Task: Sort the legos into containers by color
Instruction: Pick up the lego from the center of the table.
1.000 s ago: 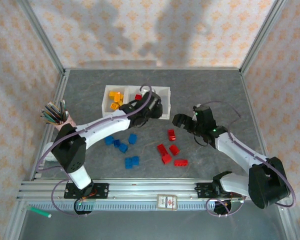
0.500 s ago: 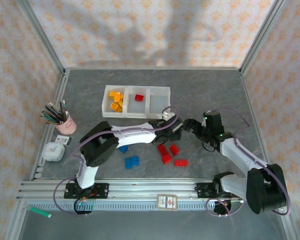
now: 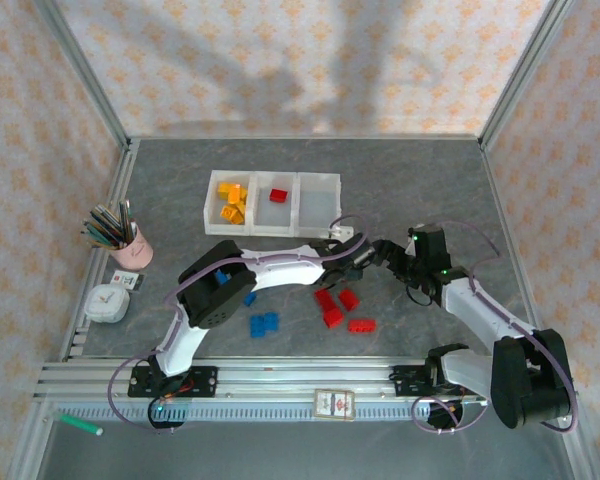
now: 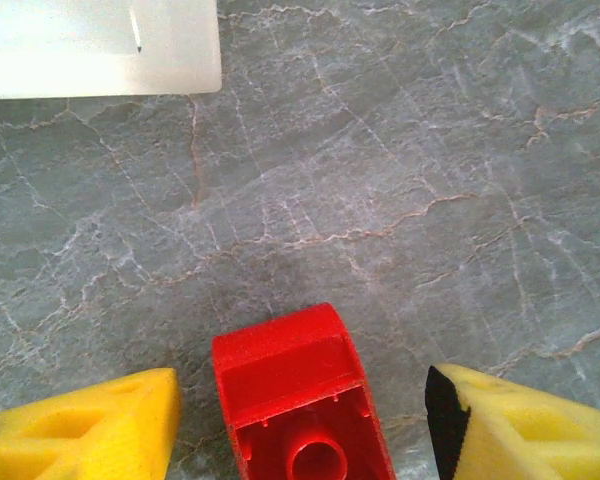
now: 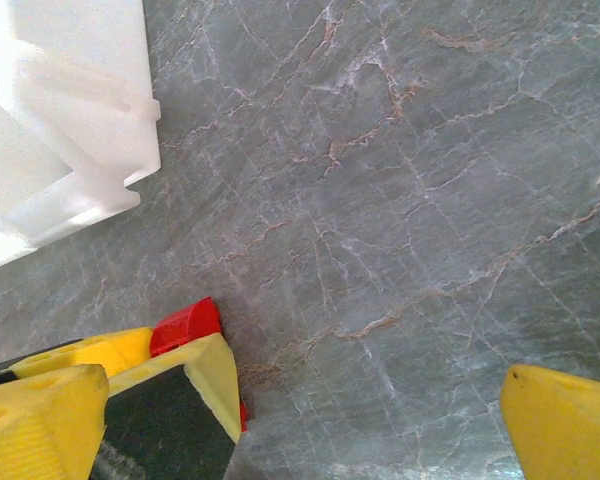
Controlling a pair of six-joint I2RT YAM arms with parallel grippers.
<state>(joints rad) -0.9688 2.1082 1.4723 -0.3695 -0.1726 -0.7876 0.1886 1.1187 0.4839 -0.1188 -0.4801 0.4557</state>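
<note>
Left wrist view: my left gripper (image 4: 300, 385) stands apart, one finger on either side of a red brick (image 4: 295, 415) that lies hollow side toward the camera, just in front of the bins' (image 4: 100, 45) right corner. There are gaps on both sides and nothing is clamped. My right gripper (image 5: 300, 420) is also spread wide, holds nothing, and sits just beside the left one. Main risk, as I judge it: the two grippers foul each other when the left closes or lifts, being this crowded. Second risk: the brick twists out on closing if it is gripped off-centre. In the bins, a second red (image 3: 278, 195) lies in the middle compartment and the yellows (image 3: 232, 200) in the left. Writing: the card (image 3: 335, 402) on the rail, well nearer than the bins, is too small to read; nothing else is legible.
</note>
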